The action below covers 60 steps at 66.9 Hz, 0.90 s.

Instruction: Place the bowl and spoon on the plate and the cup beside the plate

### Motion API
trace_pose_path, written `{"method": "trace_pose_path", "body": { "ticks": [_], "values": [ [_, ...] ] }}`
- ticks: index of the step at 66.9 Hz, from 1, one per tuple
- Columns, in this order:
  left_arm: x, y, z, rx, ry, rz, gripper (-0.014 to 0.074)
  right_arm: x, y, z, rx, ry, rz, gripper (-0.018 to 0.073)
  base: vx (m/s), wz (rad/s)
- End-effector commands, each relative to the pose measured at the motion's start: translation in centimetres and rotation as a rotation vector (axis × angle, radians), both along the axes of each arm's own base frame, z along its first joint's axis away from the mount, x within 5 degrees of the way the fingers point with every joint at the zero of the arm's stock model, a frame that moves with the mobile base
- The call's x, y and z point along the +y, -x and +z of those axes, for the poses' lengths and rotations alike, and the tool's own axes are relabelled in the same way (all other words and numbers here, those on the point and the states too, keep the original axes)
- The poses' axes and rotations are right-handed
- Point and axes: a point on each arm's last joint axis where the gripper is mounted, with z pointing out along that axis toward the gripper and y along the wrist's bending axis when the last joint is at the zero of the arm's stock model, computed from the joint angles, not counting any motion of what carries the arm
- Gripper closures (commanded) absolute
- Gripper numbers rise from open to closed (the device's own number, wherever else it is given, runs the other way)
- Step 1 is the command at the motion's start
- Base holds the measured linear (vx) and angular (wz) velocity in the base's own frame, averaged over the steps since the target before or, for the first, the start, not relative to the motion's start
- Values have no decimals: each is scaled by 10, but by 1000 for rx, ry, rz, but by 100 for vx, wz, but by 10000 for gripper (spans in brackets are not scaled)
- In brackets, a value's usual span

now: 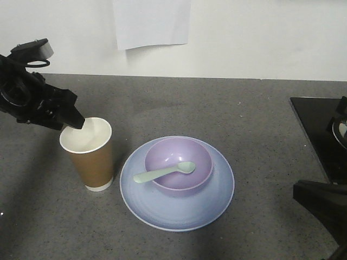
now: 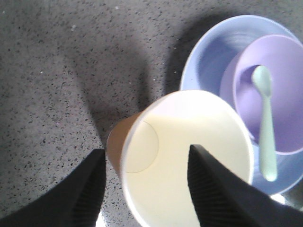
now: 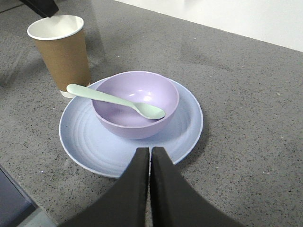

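The brown paper cup (image 1: 89, 157) stands upright on the grey counter, just left of the plate (image 1: 211, 208). On the pale blue plate (image 3: 90, 146) sits the lavender bowl (image 1: 187, 154), and the mint spoon (image 1: 162, 172) lies in it with its handle over the left rim. My left gripper (image 2: 147, 150) hovers open over the cup (image 2: 189, 156); one finger is outside the wall and the other above the opening. It holds nothing. My right gripper (image 3: 150, 149) is shut and empty, well to the right of the plate. The bowl (image 3: 142, 94), spoon (image 3: 113, 100) and cup (image 3: 64, 52) lie beyond it.
A black hob (image 1: 317, 127) occupies the counter's right side. A white sheet (image 1: 152, 21) hangs on the back wall. The right arm's dark body (image 1: 325, 206) fills the lower right corner. A dark edge (image 3: 12, 203) shows at the counter's near left.
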Motion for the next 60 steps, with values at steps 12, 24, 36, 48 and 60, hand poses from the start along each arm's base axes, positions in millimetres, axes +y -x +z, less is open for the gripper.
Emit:
{"method": "trace_pose_path", "body": {
  "ticks": [12, 24, 36, 48, 60],
  "values": [
    [2, 34, 61, -160, 26, 18, 263, -3, -5, 18, -114, -68, -59, 562, 0, 0],
    [19, 73, 99, -339, -95, 93, 503, -4, -8, 23, -160, -101, -92, 562, 0, 0],
    [38, 125, 143, -588, -163, 239, 605, -6, -9, 27, -197, -120, -116, 562, 0, 0],
    [53, 174, 167, -744, -203, 342, 604, -5, -9, 25, -185, -117, -108, 561, 0, 0],
    [62, 216, 160, -810, -206, 412, 604, -5, -9, 25, -185, -117, -108, 561, 0, 0]
  ]
}}
